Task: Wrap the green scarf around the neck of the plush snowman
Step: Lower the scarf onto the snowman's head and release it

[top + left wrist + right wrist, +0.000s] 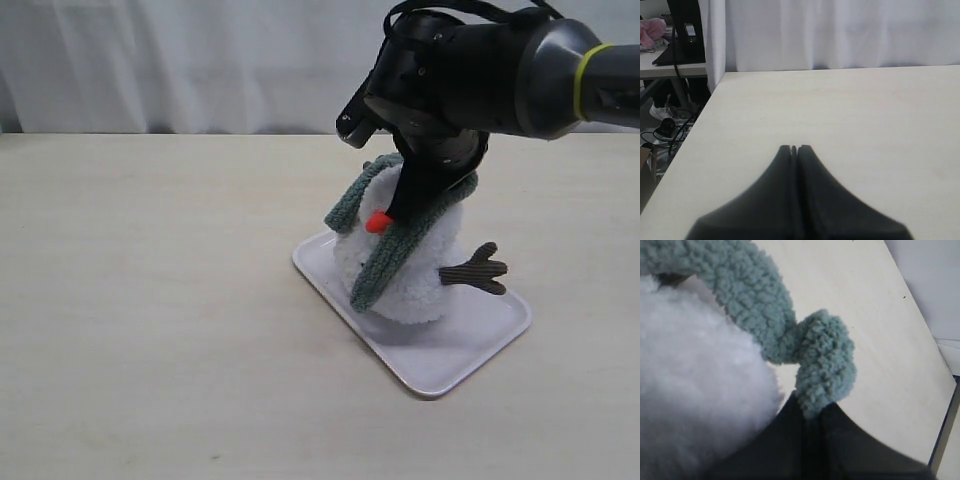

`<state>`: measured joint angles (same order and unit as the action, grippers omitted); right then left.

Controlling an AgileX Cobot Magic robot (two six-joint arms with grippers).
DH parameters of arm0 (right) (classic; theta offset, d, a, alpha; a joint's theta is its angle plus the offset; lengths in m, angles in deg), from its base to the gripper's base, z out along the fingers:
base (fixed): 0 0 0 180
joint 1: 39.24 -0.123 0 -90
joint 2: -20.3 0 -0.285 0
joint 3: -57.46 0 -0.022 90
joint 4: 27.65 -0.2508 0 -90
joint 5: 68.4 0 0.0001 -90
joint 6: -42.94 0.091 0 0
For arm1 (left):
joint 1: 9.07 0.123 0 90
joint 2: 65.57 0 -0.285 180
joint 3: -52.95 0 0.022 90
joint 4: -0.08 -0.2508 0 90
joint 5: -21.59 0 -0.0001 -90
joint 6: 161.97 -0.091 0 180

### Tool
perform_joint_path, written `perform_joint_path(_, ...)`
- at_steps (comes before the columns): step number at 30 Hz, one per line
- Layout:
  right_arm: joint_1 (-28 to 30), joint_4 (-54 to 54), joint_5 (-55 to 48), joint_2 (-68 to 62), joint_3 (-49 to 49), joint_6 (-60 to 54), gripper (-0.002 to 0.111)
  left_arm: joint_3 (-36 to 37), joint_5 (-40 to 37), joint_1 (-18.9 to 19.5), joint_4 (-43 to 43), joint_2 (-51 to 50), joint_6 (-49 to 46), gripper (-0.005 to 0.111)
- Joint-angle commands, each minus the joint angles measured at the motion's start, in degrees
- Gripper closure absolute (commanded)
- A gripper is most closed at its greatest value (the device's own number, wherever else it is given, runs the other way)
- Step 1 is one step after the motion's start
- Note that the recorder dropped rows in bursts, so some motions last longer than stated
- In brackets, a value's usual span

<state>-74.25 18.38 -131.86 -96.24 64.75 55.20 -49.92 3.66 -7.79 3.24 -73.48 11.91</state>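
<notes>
Left pincer (794, 148) together, empty, over pale worktop (840, 110). On white rectangular tray (455, 365), fluffy white plush snowman (415, 285); fuzzy grey-green scarf (395, 255) draped around its neck, one end clamped in right pincer (812, 412). Risk: a hard tug could topple the snowman or drag the scarf off.

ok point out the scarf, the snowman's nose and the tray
green scarf (395, 255), exterior view, on the strip hanging down the front
orange nose (377, 222), exterior view, middle of the cone
white tray (440, 368), exterior view, bare floor near its front corner
</notes>
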Motion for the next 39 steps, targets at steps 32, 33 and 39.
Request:
perform_joint_path(32, 0.51, -31.49, -0.13, 19.51, -0.27, -7.69, 0.055, 0.09, 0.39, 0.10, -0.12, 0.12, 0.38, 0.107)
perform_joint_path(33, 0.51, -34.60, -0.60, 19.77, -0.27, -9.12, 0.055, 0.09, 0.39, 0.10, -0.12, 0.12, 0.38, 0.107)
perform_joint_path(39, 0.51, -38.77, -1.11, 20.99, -2.17, -6.01, 0.055, 0.09, 0.39, 0.10, -0.12, 0.12, 0.38, 0.107)
